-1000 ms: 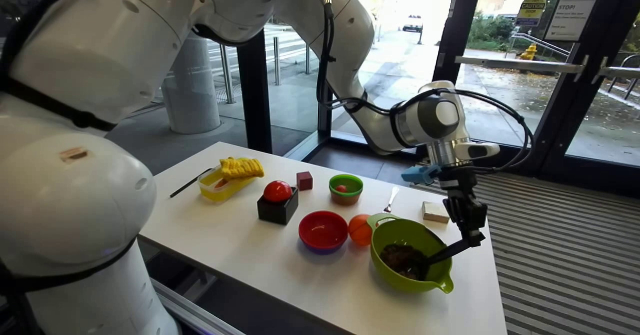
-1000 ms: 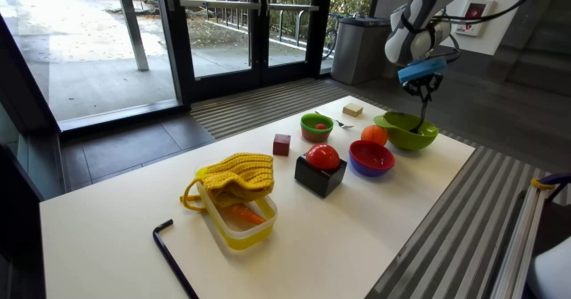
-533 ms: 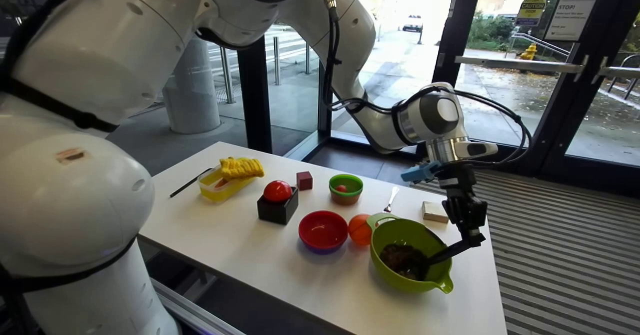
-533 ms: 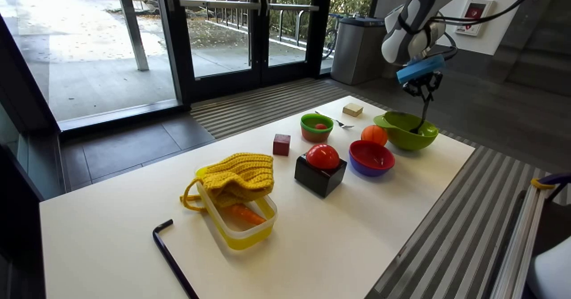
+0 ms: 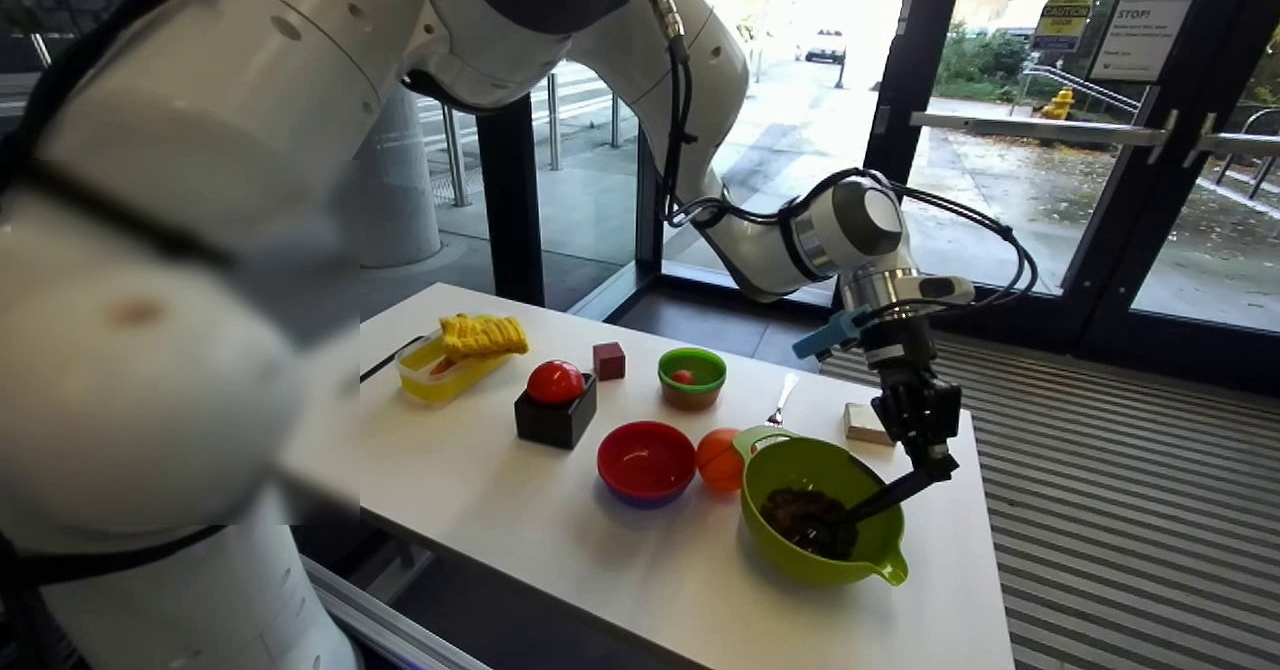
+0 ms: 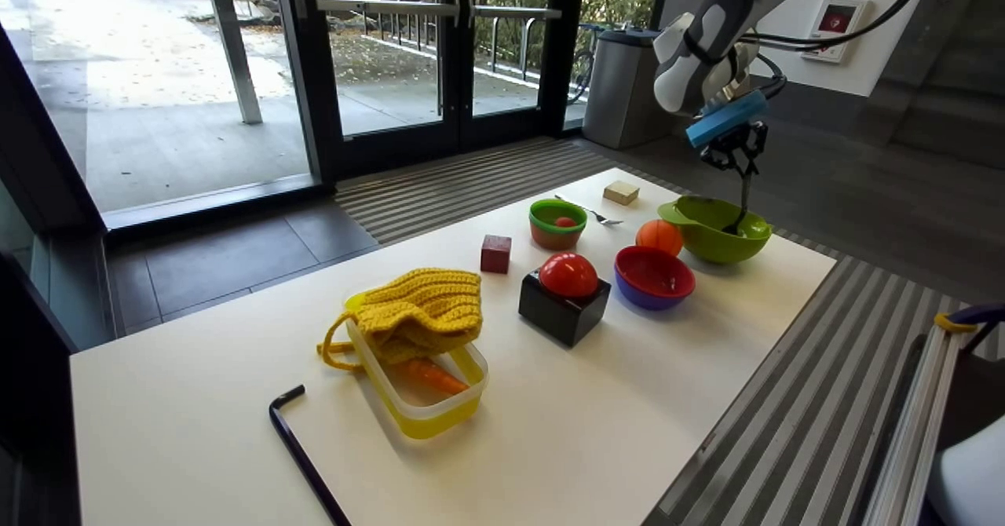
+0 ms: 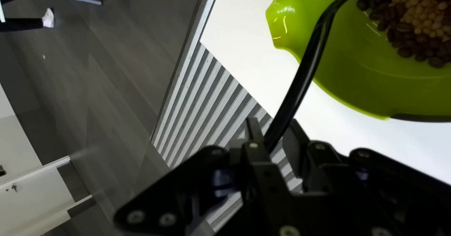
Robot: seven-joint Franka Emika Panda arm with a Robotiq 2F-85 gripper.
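In the wrist view my gripper (image 7: 274,132) is shut on the black handle of a utensil (image 7: 304,74), which passes slantwise between the finger pads. The utensil's lower end lies inside a lime-green bowl (image 7: 366,77), among dark beans (image 7: 408,47) and pale grains (image 7: 422,17); its tip is cut off there. In both exterior views the gripper (image 5: 935,465) hangs above the bowl's spout side, with the utensil (image 5: 893,495) tilted down into the bowl (image 6: 722,250). An orange ball (image 5: 720,460) sits beside the bowl's handle.
Near the ball stands a red bowl (image 5: 645,458) nested in a purple one. Farther off are a beige block (image 5: 868,423), a fork (image 6: 601,217), a green cup (image 6: 556,237), a maroon cube (image 6: 495,254), a red-domed black box (image 6: 561,314) and a yellow container (image 6: 424,424).
My gripper has shifted a little to the left in both exterior views, and the utensil's upper end has gone with it. The bowl and the other table objects stay in place.
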